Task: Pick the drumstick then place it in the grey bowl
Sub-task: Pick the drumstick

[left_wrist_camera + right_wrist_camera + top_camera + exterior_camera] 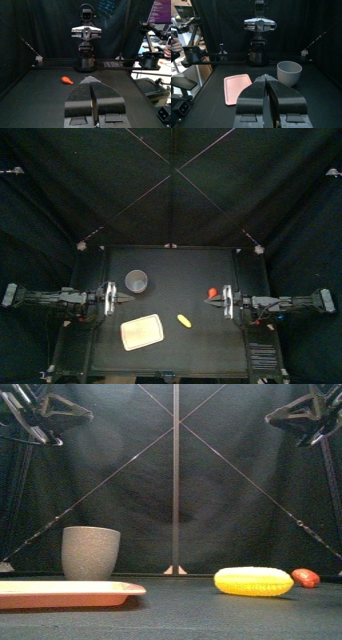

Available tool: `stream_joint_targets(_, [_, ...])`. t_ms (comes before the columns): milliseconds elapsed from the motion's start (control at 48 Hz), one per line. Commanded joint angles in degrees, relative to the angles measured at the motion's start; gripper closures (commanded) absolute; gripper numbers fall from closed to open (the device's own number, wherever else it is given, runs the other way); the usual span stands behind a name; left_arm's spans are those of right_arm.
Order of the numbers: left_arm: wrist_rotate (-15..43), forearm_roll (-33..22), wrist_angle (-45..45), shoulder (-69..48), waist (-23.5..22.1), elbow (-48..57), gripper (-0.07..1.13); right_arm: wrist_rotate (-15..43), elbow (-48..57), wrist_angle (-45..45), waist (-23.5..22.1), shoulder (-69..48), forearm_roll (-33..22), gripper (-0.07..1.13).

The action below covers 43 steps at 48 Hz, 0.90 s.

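Note:
The drumstick (pixel 211 292), a small red-orange toy, lies on the table right of centre, just behind my right gripper's fingertips. It shows at the far right in the front view (pixel 306 577) and in the left wrist view (pixel 66 80). The grey bowl (pixel 136 280) is a tall speckled cup standing upright at the left, close to my left gripper (pixel 111 298). It is also in the front view (pixel 91 552) and the right wrist view (pixel 289 73). Both grippers are shut and hold nothing, the left gripper (pixel 93 84) and right gripper (pixel 266 80) each raised at its own side.
A pink tray (pixel 142 332) lies front left, also seen in the front view (pixel 67 592) and the right wrist view (pixel 238 88). A yellow corn-like toy (pixel 185 319) lies between the tray and the drumstick, low in the front view (pixel 254 581).

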Motion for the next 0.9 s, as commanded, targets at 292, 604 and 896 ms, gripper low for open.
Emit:
stream_joint_targets(292, [0.35,-0.62,0.26,0.97,5.27,-1.14,1.05,-0.18,0.09,20.65,-13.89,6.68,-0.88,0.96])
stream_joint_targets(604, [0.44,-0.26,-0.44,1.05,6.59,1.05,1.05,-0.70,-6.94,48.34,-14.94,15.47,-14.85,0.96])
stream_joint_targets(896, [0.53,0.70,-0.44,1.05,7.73,1.41,1.05,-3.43,-8.88,52.82,-6.68,22.41,-24.26,0.90])
